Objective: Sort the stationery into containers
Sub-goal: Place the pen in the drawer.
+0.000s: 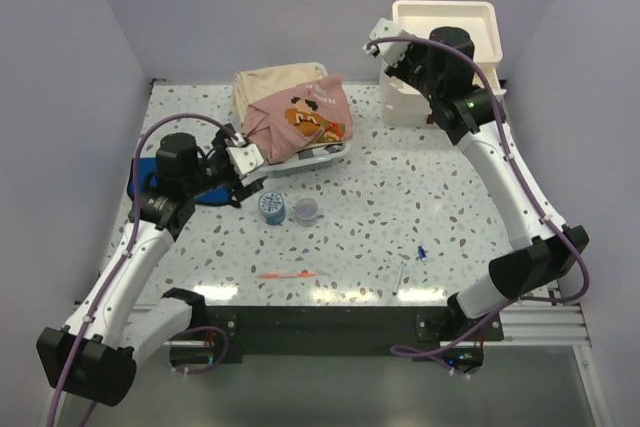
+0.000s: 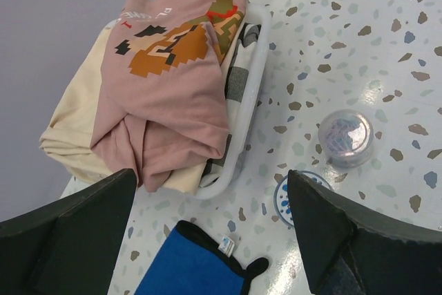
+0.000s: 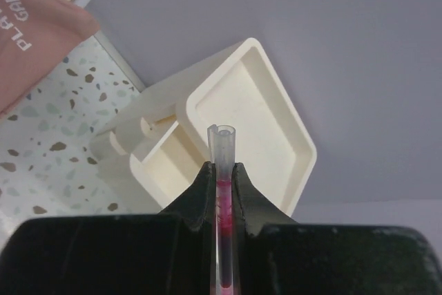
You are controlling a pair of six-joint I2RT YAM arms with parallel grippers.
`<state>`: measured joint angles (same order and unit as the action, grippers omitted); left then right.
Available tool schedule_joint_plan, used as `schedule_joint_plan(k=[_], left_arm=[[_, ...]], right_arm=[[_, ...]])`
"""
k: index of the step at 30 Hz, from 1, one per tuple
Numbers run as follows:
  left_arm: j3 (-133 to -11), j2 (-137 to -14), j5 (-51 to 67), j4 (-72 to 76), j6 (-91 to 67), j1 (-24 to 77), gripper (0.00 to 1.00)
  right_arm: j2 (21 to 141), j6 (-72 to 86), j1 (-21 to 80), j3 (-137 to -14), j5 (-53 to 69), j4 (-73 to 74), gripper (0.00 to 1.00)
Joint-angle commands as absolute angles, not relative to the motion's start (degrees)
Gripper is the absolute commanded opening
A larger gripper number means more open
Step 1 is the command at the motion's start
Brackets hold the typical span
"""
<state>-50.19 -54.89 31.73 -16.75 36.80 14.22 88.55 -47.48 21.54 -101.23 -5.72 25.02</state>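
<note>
Pen (image 3: 221, 144), a slim clear tube with pink ink, sits pinched in the right gripper (image 3: 221, 170), its tip at the raised rim of the square tray topping the smooth cream drawer unit (image 3: 238, 101). Left gripper (image 2: 210, 195) hangs spread wide above the speckled table (image 2: 359, 46), near the basket (image 2: 252, 101) of soft clothes and the round tub of blue pieces.

Left arm (image 1: 130, 272), right arm (image 1: 510, 182) — white links, black joint housings between. Purple cables (image 1: 148, 137) routed along both, looped clear at joints. Fingers (image 2: 62, 240) matte black, angular — seen in both wrist views.
</note>
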Motion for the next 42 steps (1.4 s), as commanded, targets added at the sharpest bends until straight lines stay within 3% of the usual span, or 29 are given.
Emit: schedule_joint_plan(k=[1, 12, 41, 42], left_arm=[[-48.6, -52.4, 33.3, -13.6, 36.3, 13.7, 0.96], [-47.9, -50.4, 33.4, -12.9, 36.0, 13.4, 0.96], [-52.8, -56.0, 35.1, -13.8, 34.2, 9.4, 0.96], [-53.0, -56.2, 35.1, -13.8, 34.1, 9.4, 0.96]], right_arm=[[92.0, -64.7, 21.6, -105.0, -7.0, 23.4, 0.00], [102.0, -63.6, 17.6, -117.4, -6.3, 32.2, 0.00], [108.2, -65.1, 10.7, -107.6, -1.5, 28.0, 0.00], [108.4, -65.2, 10.7, -107.4, -1.9, 27.5, 0.03]])
